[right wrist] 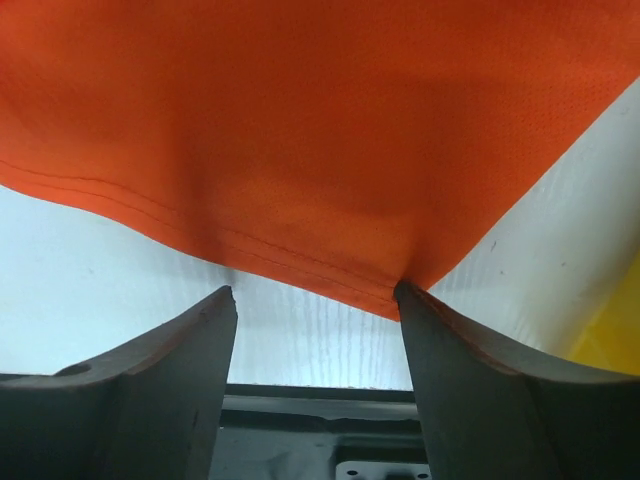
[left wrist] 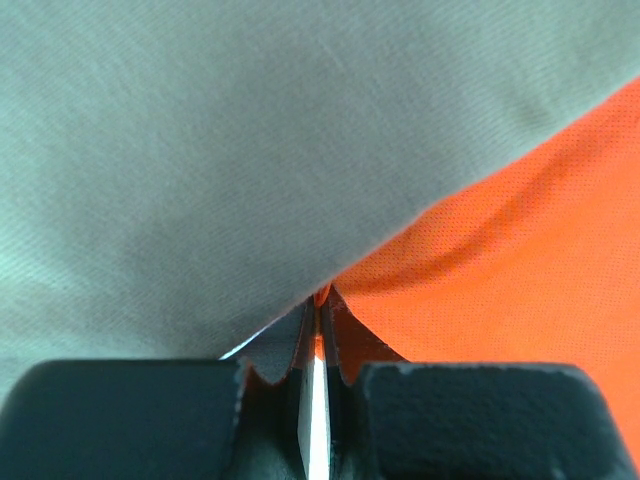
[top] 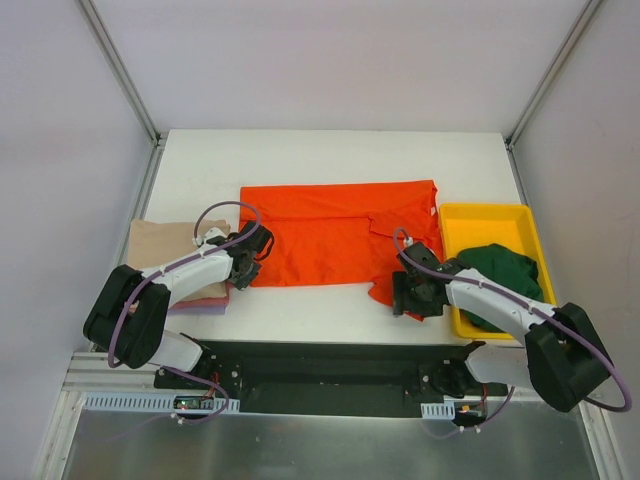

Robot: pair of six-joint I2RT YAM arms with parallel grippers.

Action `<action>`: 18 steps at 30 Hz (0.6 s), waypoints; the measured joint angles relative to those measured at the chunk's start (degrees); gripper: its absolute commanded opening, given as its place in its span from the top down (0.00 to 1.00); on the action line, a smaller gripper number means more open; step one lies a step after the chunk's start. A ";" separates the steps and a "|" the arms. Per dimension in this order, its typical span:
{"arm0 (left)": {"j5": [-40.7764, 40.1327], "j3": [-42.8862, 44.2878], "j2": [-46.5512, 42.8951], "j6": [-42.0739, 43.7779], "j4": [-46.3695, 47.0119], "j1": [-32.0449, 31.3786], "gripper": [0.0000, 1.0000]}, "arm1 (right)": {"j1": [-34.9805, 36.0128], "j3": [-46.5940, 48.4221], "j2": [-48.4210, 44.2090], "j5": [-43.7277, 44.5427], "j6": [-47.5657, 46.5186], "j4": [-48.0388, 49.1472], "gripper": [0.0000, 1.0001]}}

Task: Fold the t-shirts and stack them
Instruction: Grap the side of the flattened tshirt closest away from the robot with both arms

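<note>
On white table (top: 330,150), pale walls around: orange-red t-shirt (top: 320,235) spread flat at centre, dark green t-shirt (top: 505,272) bunched in yellow tray (top: 480,215) to its right, folded tan t-shirt (top: 160,240) at left. Left gripper (left wrist: 320,310) pinched tight on orange cloth at shirt's left edge. Right gripper (right wrist: 315,295) fingers parted, straddling near hem corner, not clamped

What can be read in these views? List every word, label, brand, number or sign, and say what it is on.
No readable text in any view.
The orange-red t-shirt, dark green t-shirt and yellow tray: plain, no print or label shows.
The white strips at the near edge: fine marks, too small to read.
</note>
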 measured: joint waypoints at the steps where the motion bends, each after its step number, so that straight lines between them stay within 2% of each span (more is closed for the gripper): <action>1: 0.00 0.00 0.00 0.00 0.00 0.00 1.00 | -0.83 -0.48 0.52 -0.33 0.00 0.50 0.33; 3: 0.00 0.00 -0.02 0.00 0.00 0.00 1.00 | -1.95 -0.52 0.48 -0.96 0.11 1.03 0.40; 11: 0.00 -0.02 -0.02 0.00 0.02 0.00 1.00 | -3.08 -0.81 0.59 -0.22 0.74 1.77 0.79; 14: 0.00 -0.02 -0.28 0.02 0.02 0.00 1.00 | -3.13 -0.81 0.87 0.00 1.05 2.12 0.99; 18: -0.02 -0.02 -1.29 0.57 0.02 0.00 1.00 | -3.13 -0.81 0.98 0.24 0.98 2.40 0.99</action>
